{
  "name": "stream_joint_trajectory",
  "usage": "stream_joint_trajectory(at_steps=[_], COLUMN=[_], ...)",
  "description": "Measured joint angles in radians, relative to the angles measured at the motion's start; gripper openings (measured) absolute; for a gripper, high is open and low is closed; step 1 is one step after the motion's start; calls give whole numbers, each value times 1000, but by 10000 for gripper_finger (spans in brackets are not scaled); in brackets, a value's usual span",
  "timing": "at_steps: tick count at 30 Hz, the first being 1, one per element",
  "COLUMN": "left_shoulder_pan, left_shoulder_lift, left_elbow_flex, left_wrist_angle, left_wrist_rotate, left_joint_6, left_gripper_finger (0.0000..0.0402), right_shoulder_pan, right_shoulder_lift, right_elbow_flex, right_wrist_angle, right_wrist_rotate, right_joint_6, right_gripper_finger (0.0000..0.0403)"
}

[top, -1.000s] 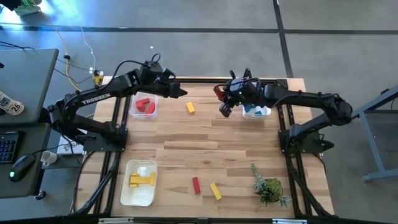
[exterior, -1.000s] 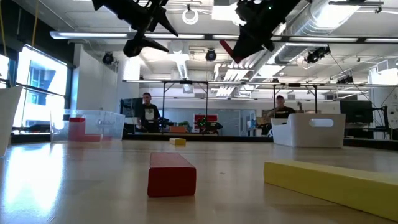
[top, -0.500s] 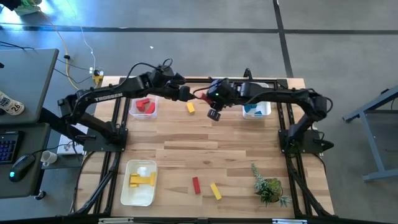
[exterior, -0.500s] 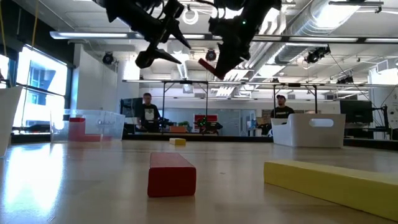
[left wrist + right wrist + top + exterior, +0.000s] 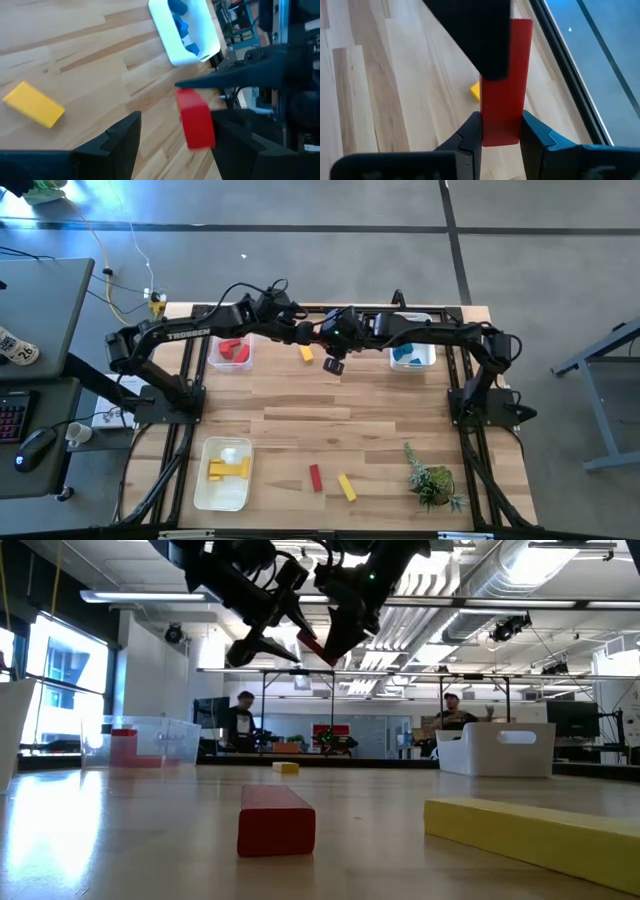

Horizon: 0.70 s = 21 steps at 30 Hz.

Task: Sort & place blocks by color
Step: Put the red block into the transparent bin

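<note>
Bright overhead lighting; wrist views blurred, near blocks soft.

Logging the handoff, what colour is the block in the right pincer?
Red: the block clamped in the right pincer shows best in the right wrist view.

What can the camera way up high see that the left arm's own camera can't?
Only the high view shows the plant, the bin with yellow blocks, the bin with red blocks, and the red block and yellow block lying near the front edge.

Only the left wrist view shows the open left tool close up, fingers either side of the red block held by the right tool.

Both show the bin with blue blocks and the lone yellow block.
</note>
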Motion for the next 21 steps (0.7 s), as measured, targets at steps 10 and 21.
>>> stream_joint_trajectory(at_steps=[10, 21], left_shoulder_pan=[5, -13], left_shoulder_lift=[20, 20], left_elbow_flex=[0, 0], left_wrist_angle=[56, 84], left_wrist_rotate=[0, -3], left_joint_6=[1, 29], left_gripper_finger=[170, 71], right_shoulder_pan=[0, 0], right_shoulder_lift=[0, 0], right_elbow_flex=[1, 1], right_wrist_angle=[10, 8], right_wrist_rotate=[4, 6], right_joint_6=[3, 34], right_gripper_finger=[69, 69])
